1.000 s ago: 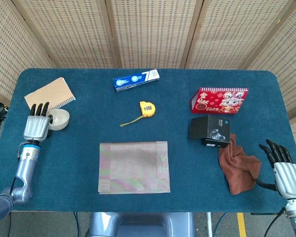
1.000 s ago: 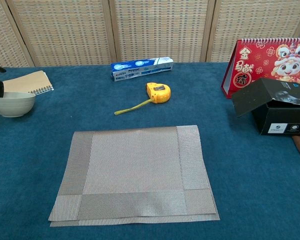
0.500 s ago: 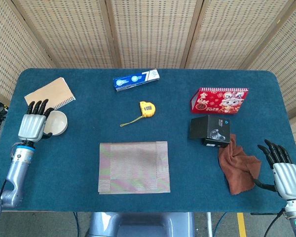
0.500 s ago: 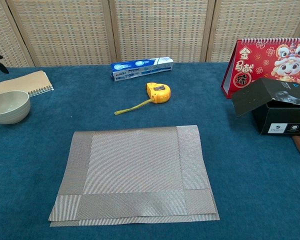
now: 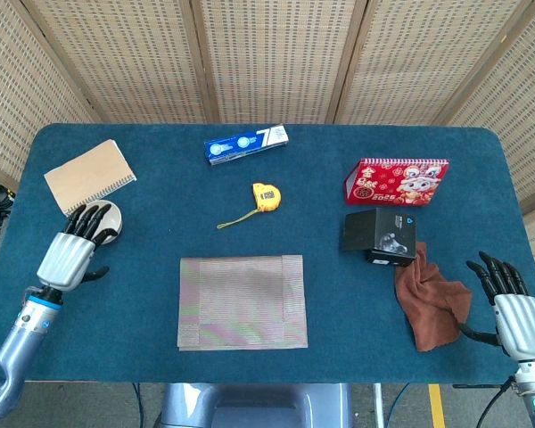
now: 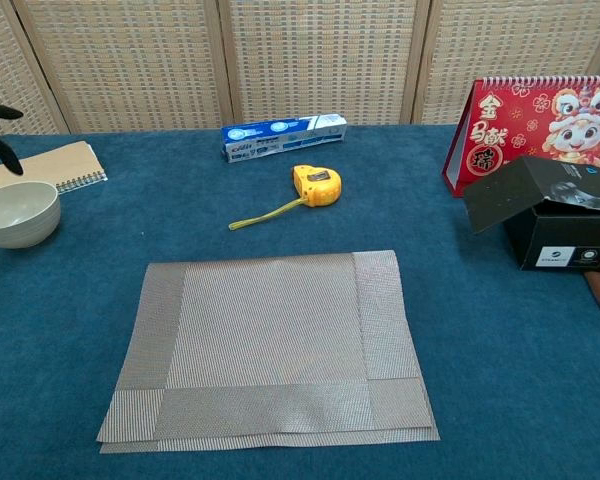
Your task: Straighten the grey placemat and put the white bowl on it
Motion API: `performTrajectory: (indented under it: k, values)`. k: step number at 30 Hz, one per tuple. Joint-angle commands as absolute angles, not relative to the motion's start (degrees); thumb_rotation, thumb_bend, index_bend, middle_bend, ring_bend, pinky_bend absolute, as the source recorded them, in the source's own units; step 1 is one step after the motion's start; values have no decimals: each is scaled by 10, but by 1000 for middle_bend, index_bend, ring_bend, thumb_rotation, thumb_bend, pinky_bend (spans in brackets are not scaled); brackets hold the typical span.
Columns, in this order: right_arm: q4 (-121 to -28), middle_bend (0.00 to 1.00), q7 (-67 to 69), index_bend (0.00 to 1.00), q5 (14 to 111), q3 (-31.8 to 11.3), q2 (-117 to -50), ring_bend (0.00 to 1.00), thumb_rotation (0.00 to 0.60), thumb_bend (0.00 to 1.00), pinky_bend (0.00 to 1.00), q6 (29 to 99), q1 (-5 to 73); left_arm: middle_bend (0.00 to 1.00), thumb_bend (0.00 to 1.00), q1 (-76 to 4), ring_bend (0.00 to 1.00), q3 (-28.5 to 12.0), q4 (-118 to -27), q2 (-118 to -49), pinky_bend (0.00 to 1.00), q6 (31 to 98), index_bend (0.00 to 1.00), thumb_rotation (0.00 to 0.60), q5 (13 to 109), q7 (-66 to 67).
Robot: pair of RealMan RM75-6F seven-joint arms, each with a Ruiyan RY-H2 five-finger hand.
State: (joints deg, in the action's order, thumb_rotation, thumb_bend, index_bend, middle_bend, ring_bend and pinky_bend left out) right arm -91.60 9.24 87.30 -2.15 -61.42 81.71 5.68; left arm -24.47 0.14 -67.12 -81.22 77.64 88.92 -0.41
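Since the earlier frames the left robot hand (image 5: pixel 71 254) has let go of the white bowl (image 5: pixel 109 218) and drawn back toward the lower left of the head view; it now hovers just short of the bowl with its dark fingers (image 5: pixel 91 220) spread over the near rim, holding nothing. In the chest view only fingertips show at the far left edge, above the bowl, which stands upright on the blue table (image 5: pixel 160 205) at the left of both views, just below the brown notebook (image 5: pixel 87 174). The grey placemat (image 5: pixel 242 301) lies at lower centre, well apart from the bowl; it looks folded over itself, a second layer peeking out along the near edge in the chest view, and sits slightly skewed. The right robot hand (image 5: pixel 517 314) rests at the lower right of the head view, fingers apart and empty, beside the brown cloth (image 5: pixel 433 303). My reading is that the bowl has been set aside and the mat-straightening step is in hand, not yet done. The next move likely calls for a hand to reach the mat, pinch its doubled edge and flatten and square it; only then should the bowl be gripped and carried over to it.
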Motion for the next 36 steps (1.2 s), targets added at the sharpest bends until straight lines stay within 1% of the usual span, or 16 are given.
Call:
performTrajectory:
  k: [1,5,6,9,13,15,17,19,22,24,36]
  values:
    - [-916,0,92,140,872,-21,-615,0,600,81,0,815,57,0,113,-223,0,23,-702,-807,0,796,343,600,907,14]
    - [-915,0,89,140,870,-21,-616,0,600,81,0,812,58,0,127,-209,0,38,-723,-811,0,806,347,600,920,31]
    - [-914,0,88,140,869,-20,-618,0,600,81,0,809,59,0,128,-198,0,59,-738,-821,0,808,346,600,936,46]
    - [-913,0,87,140,867,-20,-619,0,600,80,0,807,60,0,133,-187,0,67,-746,-835,0,809,347,600,942,74]
    - [-913,0,88,140,866,-20,-619,0,600,80,0,804,60,0,138,-179,0,80,-739,-876,0,803,401,600,960,93]
    - [-913,0,91,140,864,-21,-618,0,600,80,0,804,60,0,139,-177,0,83,-735,-893,0,800,407,600,968,100]
    - [-913,0,94,140,863,-21,-617,0,600,80,0,804,60,0,139,-177,0,86,-734,-905,0,795,360,600,974,108]
    - [-913,0,98,140,862,-22,-617,0,600,79,0,803,60,0,139,-177,0,87,-736,-914,0,791,271,600,979,113]
    - [-912,0,102,140,860,-23,-616,0,600,79,0,801,61,0,139,-177,0,89,-739,-924,0,785,198,600,985,124]
    - [-911,0,104,140,860,-23,-616,0,600,80,0,800,61,0,139,-176,0,91,-742,-929,0,780,186,600,988,133]
    - [-910,0,108,137,861,-21,-618,0,600,80,0,798,62,0,139,-171,0,94,-748,-951,0,755,187,600,989,165]
